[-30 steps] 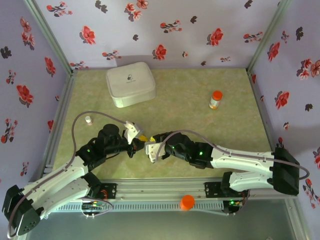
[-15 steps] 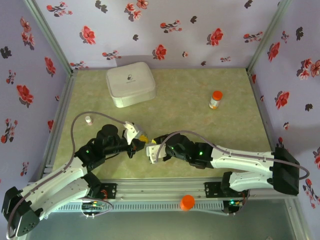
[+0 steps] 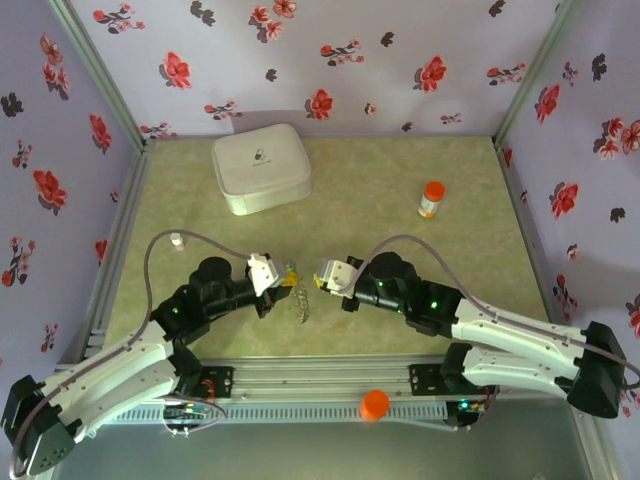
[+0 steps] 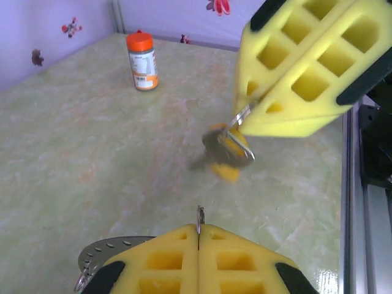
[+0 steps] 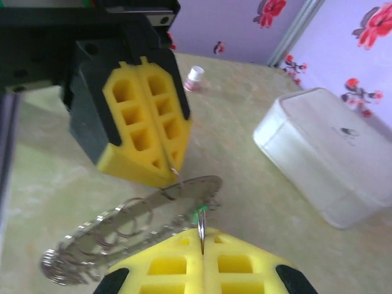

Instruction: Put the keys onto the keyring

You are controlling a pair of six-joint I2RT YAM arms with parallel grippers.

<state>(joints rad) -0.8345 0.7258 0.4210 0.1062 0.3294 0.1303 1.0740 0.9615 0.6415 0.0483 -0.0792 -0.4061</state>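
Yellow foam pads of the left tool (image 4: 198, 242) sit pressed flat together. A thin sliver of metal is pinched upright in their seam. It is the rim of a large flat grey metal keyring (image 5: 131, 226) with a toothed, chain-like edge, and part of the ring spreads out beneath the pads in the left wrist view.

The right tool (image 5: 202, 248) is closed as well. Seen from the left wrist, its pad tips clamp a small wire loop, and a tiny yellow-headed key (image 4: 228, 160) hangs from it, slightly blurred, yellow head lowest, above the pale green marbled surface (image 3: 400, 190). In the right wrist view a bit of a bright green-headed key (image 5: 197, 212) shows directly above that tool's seam, against the keyring's rim.

The two tools face each other tip to tip near the arm bases, close but apart, with the keyring between them. From above it reads as a narrow strip, its long axis running toward and away from the bases. From the right wrist it is a tilted disc stretching from lower left up to the left tool's tip, which touches its rim.

An orange-capped bottle (image 4: 142, 60) stands upright well apart on the right. A white rounded square box (image 5: 331, 153) sits at the far left of the surface.
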